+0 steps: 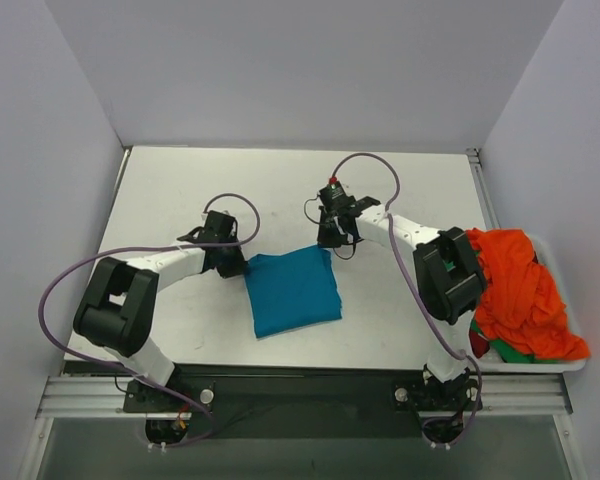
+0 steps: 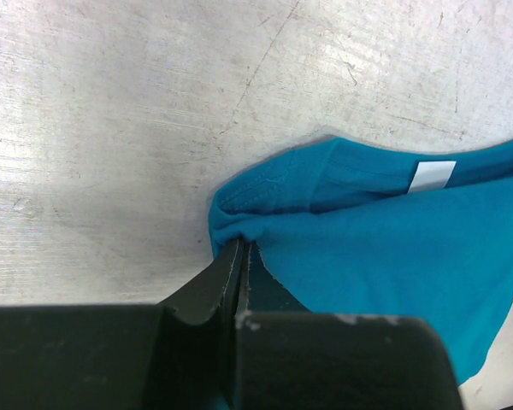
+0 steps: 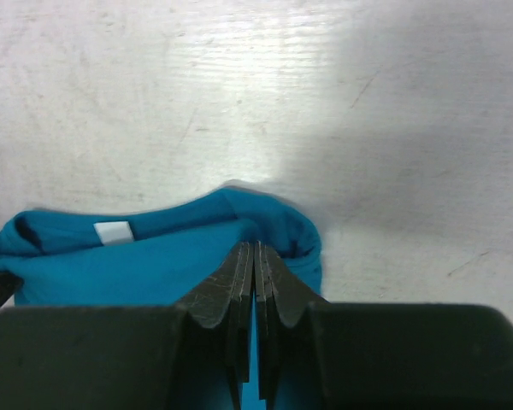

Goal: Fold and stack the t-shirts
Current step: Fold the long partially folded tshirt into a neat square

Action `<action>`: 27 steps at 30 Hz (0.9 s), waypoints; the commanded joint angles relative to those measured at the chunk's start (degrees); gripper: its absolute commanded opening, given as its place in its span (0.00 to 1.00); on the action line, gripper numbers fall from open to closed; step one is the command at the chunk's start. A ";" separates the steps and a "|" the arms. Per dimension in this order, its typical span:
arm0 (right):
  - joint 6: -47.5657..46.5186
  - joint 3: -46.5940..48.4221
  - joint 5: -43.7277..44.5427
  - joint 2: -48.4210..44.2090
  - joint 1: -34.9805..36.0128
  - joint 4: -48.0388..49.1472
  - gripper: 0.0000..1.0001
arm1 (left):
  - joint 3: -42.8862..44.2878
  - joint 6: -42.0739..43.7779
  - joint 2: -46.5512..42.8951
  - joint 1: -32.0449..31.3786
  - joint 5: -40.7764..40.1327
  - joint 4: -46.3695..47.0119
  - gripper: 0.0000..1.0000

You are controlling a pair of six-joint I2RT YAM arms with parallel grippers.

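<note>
A teal-blue t-shirt [image 1: 293, 290] lies folded on the table between the arms. My left gripper [image 1: 239, 262] is shut on its far left corner; in the left wrist view the gripper [image 2: 242, 248] pinches the cloth [image 2: 393, 248] at the fold. My right gripper [image 1: 329, 240] is shut on the far right corner; in the right wrist view the gripper [image 3: 256, 248] clamps the teal cloth [image 3: 137, 260]. A white label [image 3: 114, 231] shows inside the collar. An orange-red t-shirt [image 1: 520, 290] lies heaped at the right, with green cloth [image 1: 510, 350] under it.
The heap sits in a white tray [image 1: 560, 368] at the table's right edge. Purple cables loop over both arms. White walls close the table at the back and sides.
</note>
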 commanded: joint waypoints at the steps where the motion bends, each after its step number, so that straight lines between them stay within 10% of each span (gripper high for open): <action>1: -0.68 1.59 1.03 1.54 -1.07 -2.06 0.00 | 1.59 0.89 0.97 0.45 -1.84 -0.02 0.00; 7: -1.91 3.69 1.03 1.02 -1.60 -4.25 0.10 | 5.02 2.12 -0.61 0.71 0.96 -0.90 0.02; 13: -1.56 0.89 0.68 -7.75 -0.02 -5.31 0.31 | 8.18 2.74 -5.43 0.80 1.76 -3.79 0.41; 27: 2.92 -8.16 4.98 -13.67 17.82 -4.79 0.27 | -1.30 -0.25 -19.86 4.66 8.08 -3.54 0.45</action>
